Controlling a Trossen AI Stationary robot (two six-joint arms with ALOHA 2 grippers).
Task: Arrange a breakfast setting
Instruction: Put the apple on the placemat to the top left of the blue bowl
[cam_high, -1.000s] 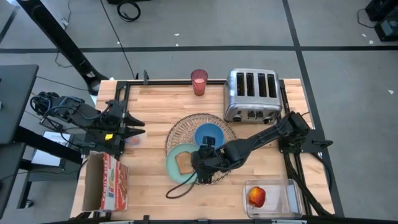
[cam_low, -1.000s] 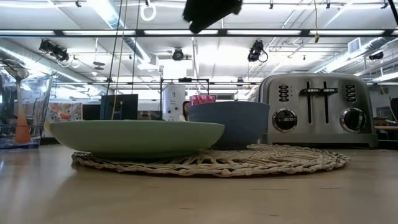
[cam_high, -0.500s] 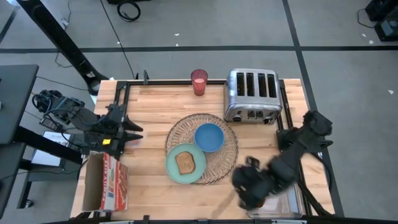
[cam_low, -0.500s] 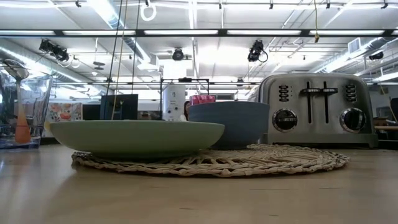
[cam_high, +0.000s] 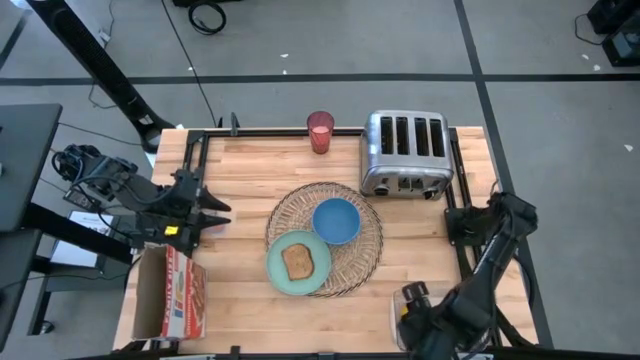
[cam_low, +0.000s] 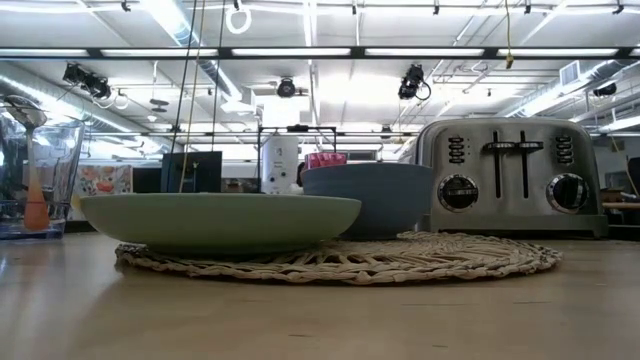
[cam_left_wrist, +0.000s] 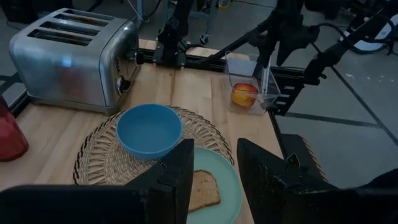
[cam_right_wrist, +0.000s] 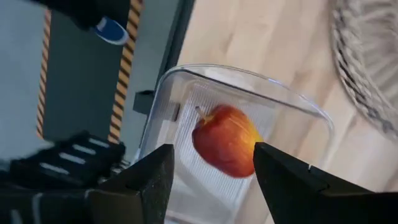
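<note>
The round wicker placemat (cam_high: 352, 262) lies mid-table. On it stand the teal plate (cam_high: 279, 271) bearing the toast slice (cam_high: 298, 261) and the blue bowl (cam_high: 336, 220). The pink cup (cam_high: 320, 131) stands at the far edge. The red apple (cam_right_wrist: 225, 140) lies in a clear container (cam_right_wrist: 186, 102) at the near right corner; it also shows in the left wrist view (cam_left_wrist: 244, 93). My right gripper (cam_right_wrist: 211, 180) hovers open above the apple, touching nothing; in the high view (cam_high: 420, 328) it covers the container. My left gripper (cam_left_wrist: 214, 180) waits open at the left edge (cam_high: 205, 210). The spoon does not plainly show.
The silver toaster (cam_high: 403, 152) stands at the far right. A cardboard box (cam_high: 180, 295) stands at the near left corner. Bare wood shows left of the placemat and along the near edge.
My right gripper has left the plate and placemat, swung toward the table's near right corner, and now hangs over the clear container with the apple. The plate, toast and bowl have stayed in place.
</note>
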